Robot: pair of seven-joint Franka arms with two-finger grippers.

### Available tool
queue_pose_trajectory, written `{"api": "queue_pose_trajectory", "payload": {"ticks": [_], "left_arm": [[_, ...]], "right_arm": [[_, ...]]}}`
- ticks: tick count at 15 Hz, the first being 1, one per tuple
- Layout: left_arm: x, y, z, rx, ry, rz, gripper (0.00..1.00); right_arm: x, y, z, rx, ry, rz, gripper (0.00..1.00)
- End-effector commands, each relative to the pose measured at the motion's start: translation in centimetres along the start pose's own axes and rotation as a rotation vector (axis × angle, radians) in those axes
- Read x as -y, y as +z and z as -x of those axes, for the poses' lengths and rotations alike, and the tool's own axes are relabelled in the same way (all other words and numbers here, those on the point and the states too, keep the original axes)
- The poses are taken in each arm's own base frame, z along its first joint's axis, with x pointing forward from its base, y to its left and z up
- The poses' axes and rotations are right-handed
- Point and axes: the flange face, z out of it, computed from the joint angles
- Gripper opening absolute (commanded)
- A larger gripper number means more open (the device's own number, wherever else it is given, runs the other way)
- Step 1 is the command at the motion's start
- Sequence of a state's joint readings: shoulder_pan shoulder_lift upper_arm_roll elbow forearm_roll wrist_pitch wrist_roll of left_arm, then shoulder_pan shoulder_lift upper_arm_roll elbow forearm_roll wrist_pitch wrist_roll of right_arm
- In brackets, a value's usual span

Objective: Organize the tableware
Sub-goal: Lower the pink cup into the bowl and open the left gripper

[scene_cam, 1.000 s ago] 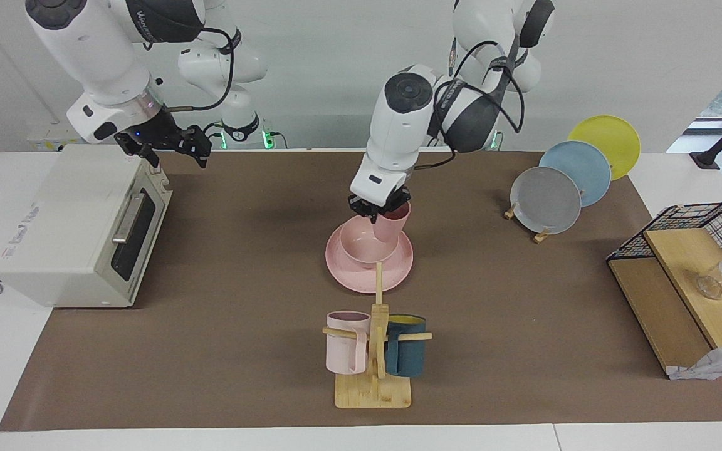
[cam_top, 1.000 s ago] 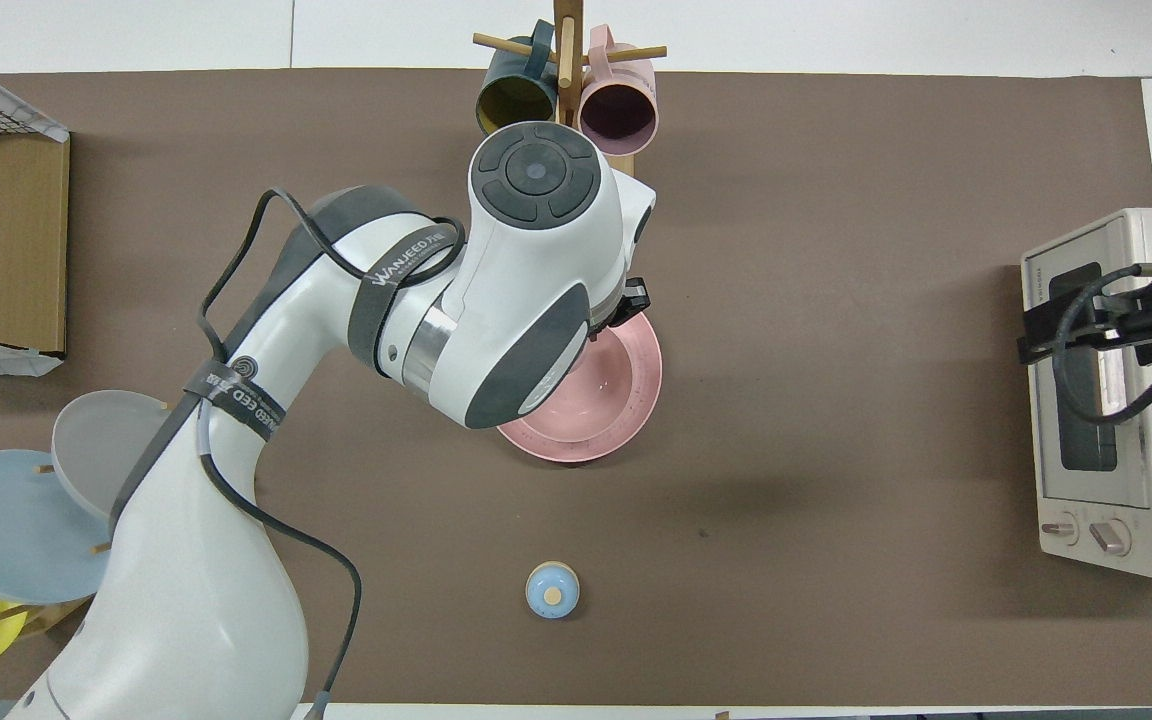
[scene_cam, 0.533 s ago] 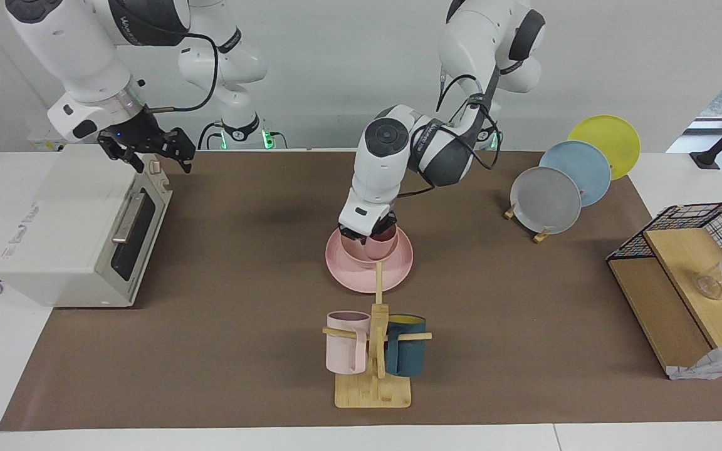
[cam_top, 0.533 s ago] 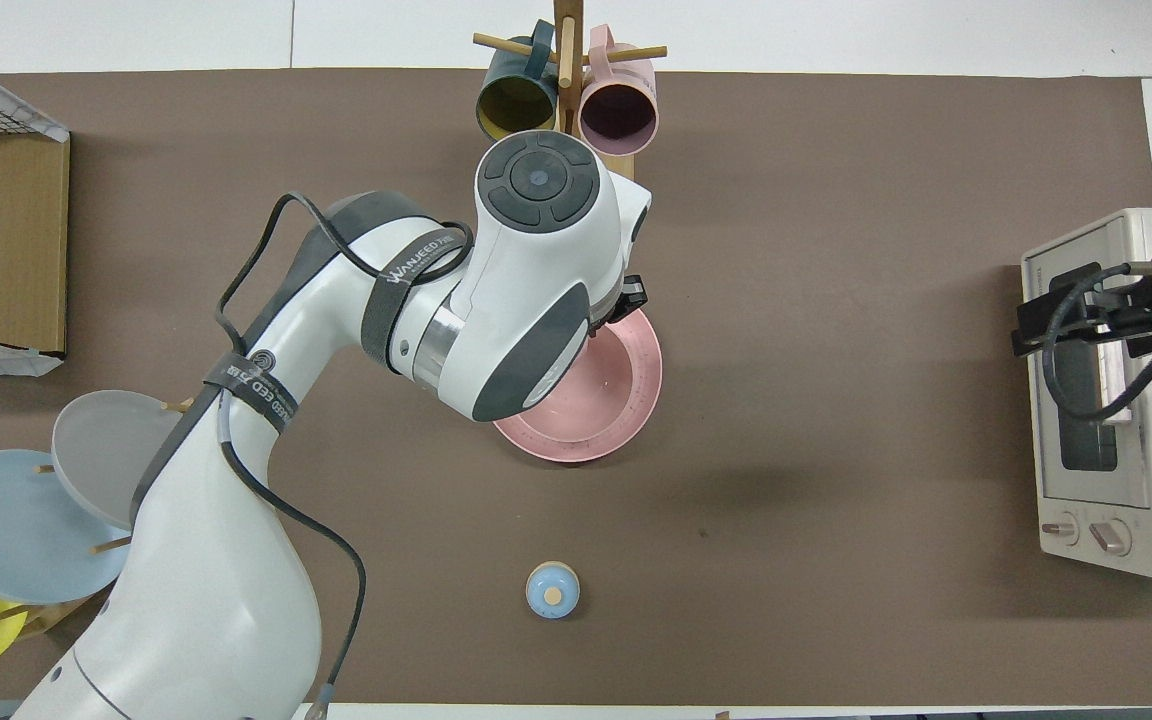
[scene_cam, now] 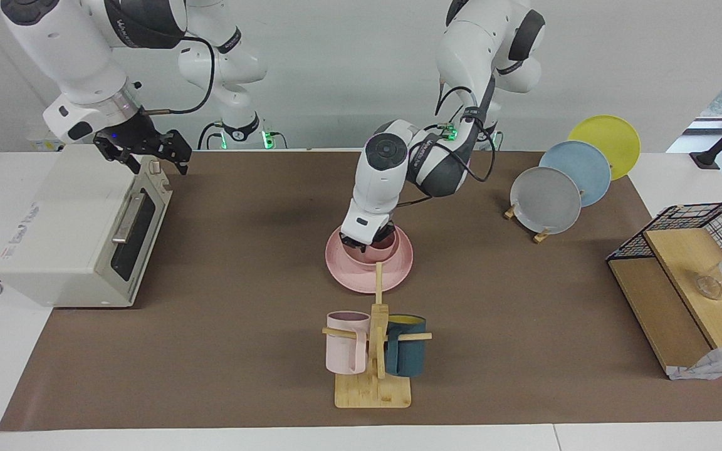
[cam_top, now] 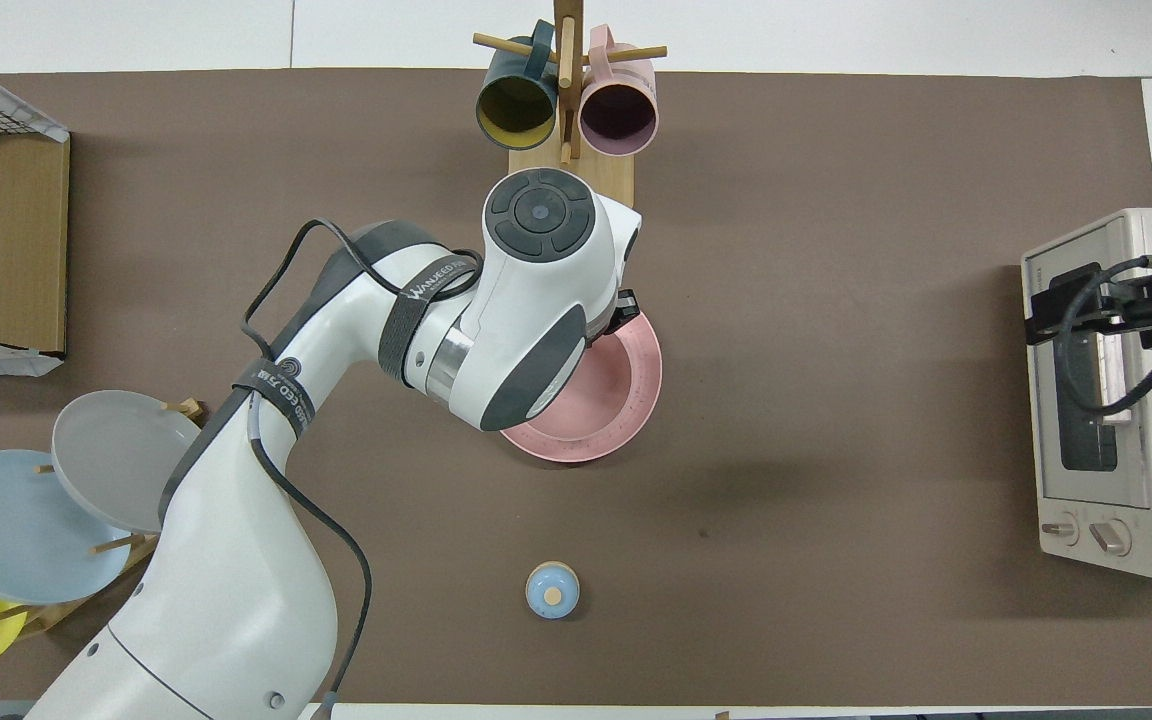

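A matte pink plate (scene_cam: pixel 350 277) lies mid-table with the pink bowl (scene_cam: pixel 361 259) on it. The small pink cup (scene_cam: pixel 385 242) stands upright inside the bowl. My left gripper (scene_cam: pixel 365 240) reaches down into the bowl and is shut on the cup's rim. In the overhead view the left arm's wrist covers the gripper, the cup and most of the bowl; the plate (cam_top: pixel 639 408) shows beside it. My right gripper (scene_cam: pixel 143 150) hangs open and empty over the toaster oven (scene_cam: pixel 66 225) and waits there.
A wooden mug rack (scene_cam: pixel 373 391) with a pale pink mug (scene_cam: pixel 343 343) and a dark teal mug (scene_cam: pixel 406 356) stands just farther from the robots than the plate. Grey (scene_cam: pixel 546 199), blue (scene_cam: pixel 577 172) and yellow plates (scene_cam: pixel 608 141) sit in a rack. A wire-and-wood shelf (scene_cam: pixel 680 294) stands at the left arm's end. A small blue knob (cam_top: pixel 552 589) lies nearer the robots.
My left gripper has come down with the cup from above the plate into the bowl. My right gripper has drifted a little toward the oven's end of the table.
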State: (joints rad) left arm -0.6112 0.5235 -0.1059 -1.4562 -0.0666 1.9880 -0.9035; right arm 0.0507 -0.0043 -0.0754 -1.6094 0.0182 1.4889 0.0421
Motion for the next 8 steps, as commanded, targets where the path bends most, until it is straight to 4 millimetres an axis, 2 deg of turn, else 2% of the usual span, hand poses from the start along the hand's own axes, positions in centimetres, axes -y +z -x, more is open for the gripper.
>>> {"api": "queue_pose_trajectory", "payload": {"ticks": [1,2,3,6,8], "left_arm": [[0.2,0.2,0.3,-0.032,-0.006,-0.001,0.0],[0.2,0.1,0.3,-0.03,-0.006,-0.005,0.54],[0.2,0.0,0.4,-0.028,-0.004,-0.008,1.0],[0.6,-1.2,0.7,-0.017,-0.004,-0.023,1.0],[1.5,-4.2,1.0,-0.02,-0.003,-0.026,1.0]], "right_arm": [[-0.6,0.2,0.3,0.003,-0.022,0.006,1.0],[-0.7,0.2,0.2,0.002,-0.02,0.006,1.0],[-1.1,0.1,0.2,-0.001,-0.013,0.003,1.0],[-1.8,0.0,0.1,-0.008,0.002,-0.007,1.0],[-1.9,-0.1,0.1,-0.009,0.003,-0.009,1.0]]}}
